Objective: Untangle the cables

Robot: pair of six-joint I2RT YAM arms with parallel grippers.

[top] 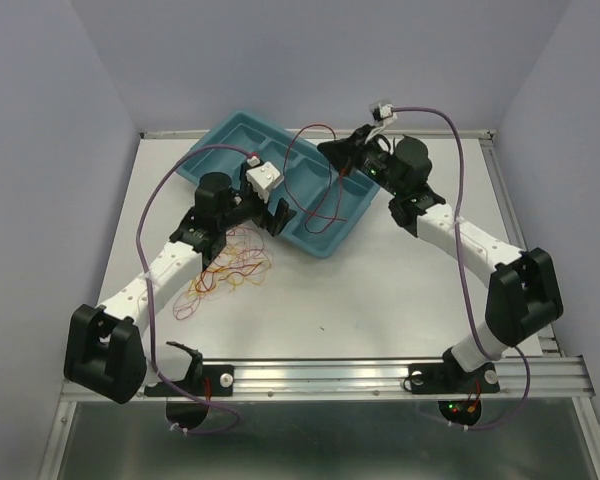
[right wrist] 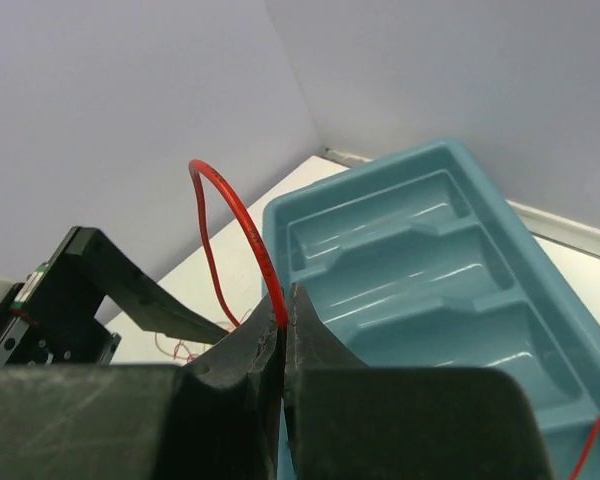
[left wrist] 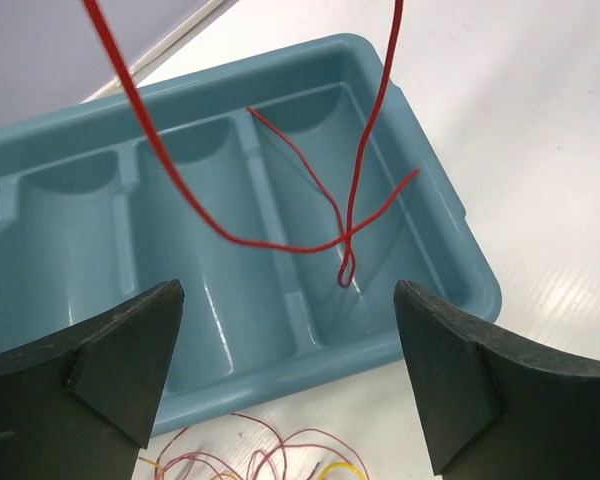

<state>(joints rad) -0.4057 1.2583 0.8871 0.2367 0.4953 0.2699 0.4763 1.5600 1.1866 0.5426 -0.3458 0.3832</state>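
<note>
Tray edge below wide-spread left gripper, red cable in tight pinch of right gripper.

A teal compartment tray lies angled on the white table.

Right gripper pinching looped red cable; teal tray beyond.

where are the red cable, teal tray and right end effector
red cable (left wrist: 347, 240), left wrist view, strands' crossing
teal tray (left wrist: 210, 300), left wrist view, compartment floor
right end effector (right wrist: 284, 303), right wrist view, between fingertips
</note>
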